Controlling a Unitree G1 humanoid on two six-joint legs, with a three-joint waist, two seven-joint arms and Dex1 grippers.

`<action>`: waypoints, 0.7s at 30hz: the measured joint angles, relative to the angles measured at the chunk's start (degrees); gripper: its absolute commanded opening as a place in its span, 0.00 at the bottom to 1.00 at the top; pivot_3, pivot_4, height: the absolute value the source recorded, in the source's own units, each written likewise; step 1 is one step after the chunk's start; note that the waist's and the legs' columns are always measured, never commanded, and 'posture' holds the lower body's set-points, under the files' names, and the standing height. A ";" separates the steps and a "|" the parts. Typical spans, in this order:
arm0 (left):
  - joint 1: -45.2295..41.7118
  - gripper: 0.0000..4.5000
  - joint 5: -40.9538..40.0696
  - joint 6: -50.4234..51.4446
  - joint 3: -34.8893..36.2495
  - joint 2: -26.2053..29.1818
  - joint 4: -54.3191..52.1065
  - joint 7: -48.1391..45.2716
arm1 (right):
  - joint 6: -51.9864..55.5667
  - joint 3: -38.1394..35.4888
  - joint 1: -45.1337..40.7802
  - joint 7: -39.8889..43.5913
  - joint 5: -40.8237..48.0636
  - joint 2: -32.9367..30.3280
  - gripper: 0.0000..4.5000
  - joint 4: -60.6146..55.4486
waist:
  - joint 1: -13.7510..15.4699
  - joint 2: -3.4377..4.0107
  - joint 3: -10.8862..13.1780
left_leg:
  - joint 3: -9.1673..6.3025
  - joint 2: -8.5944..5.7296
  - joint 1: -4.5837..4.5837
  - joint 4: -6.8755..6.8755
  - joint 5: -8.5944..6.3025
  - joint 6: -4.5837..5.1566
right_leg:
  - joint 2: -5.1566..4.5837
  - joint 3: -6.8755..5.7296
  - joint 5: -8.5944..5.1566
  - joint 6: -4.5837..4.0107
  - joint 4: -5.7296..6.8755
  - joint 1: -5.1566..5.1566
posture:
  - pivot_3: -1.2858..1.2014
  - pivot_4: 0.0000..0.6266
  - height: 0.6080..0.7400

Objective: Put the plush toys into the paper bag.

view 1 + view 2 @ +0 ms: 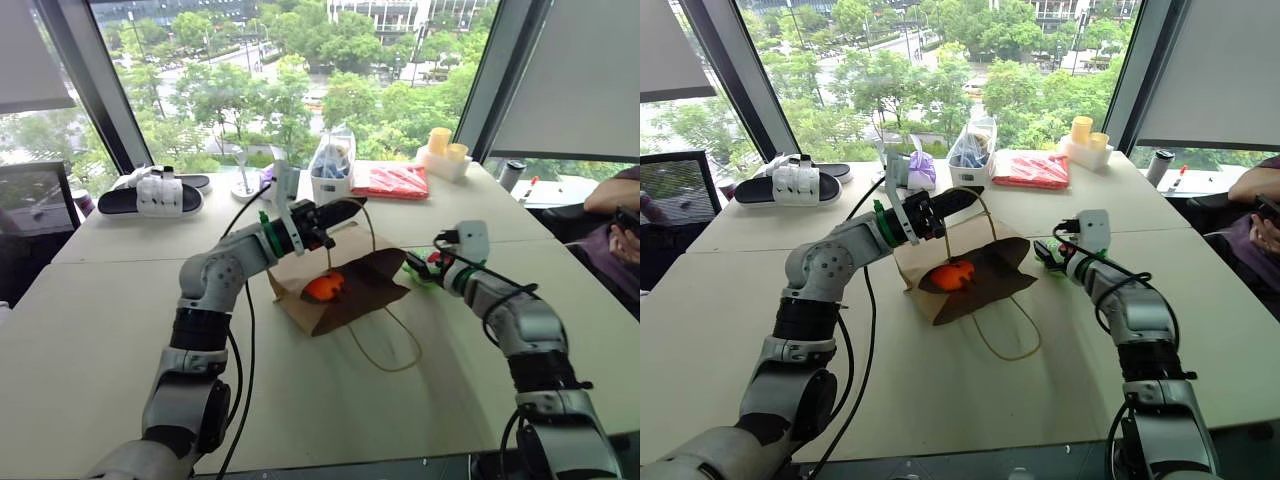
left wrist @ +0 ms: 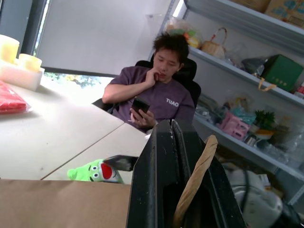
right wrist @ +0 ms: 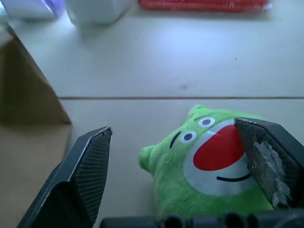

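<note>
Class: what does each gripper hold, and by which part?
Left gripper: paper bag, by its twine handle. Right gripper: nothing; open around the green toy.

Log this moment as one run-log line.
left claw: shut on bag handle | right claw: open around green toy | orange toy: in bag

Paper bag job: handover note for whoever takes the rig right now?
Left end effector: shut on the twine handle, holding the paper bag open.
Right end effector: open, fingers either side of the green plush toy, not yet closed on it. The toy lies on the table to the right of the bag.
Done: orange plush toy is in the bag's mouth.
Left: grasp the green toy, put it in the bag, release the handle.
</note>
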 measured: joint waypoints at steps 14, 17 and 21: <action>1.45 0.00 -0.17 -0.01 0.38 0.42 -2.01 2.47 | -11.08 2.35 -2.66 0.09 -12.28 -0.76 0.01 11.64 | 0.05 -0.11 -0.07 | -0.06 -0.03 0.08 0.08 0.01 -0.02 | -0.02 -0.01 0.01 0.00 -0.05 0.18 | 0.52 0.24 1.00; 0.83 0.00 -0.41 -0.36 1.35 0.06 -1.08 2.68 | -8.96 -0.54 5.56 2.97 -10.20 -3.22 0.01 -3.04 | 0.34 -0.10 -0.06 | -0.22 -0.07 -0.11 0.07 0.00 -0.01 | -0.03 -0.02 0.01 0.01 -0.06 0.03 | 0.52 0.24 1.00; -1.56 0.00 -0.66 -0.88 3.09 -0.35 0.83 3.47 | 0.69 -6.97 18.47 10.54 -1.64 -9.49 0.01 -31.52 | 0.35 -0.08 -0.04 | -0.25 -0.09 -0.18 -0.06 -0.05 0.06 | -0.08 -0.06 0.00 0.04 -0.11 -0.06 | 0.52 0.24 1.00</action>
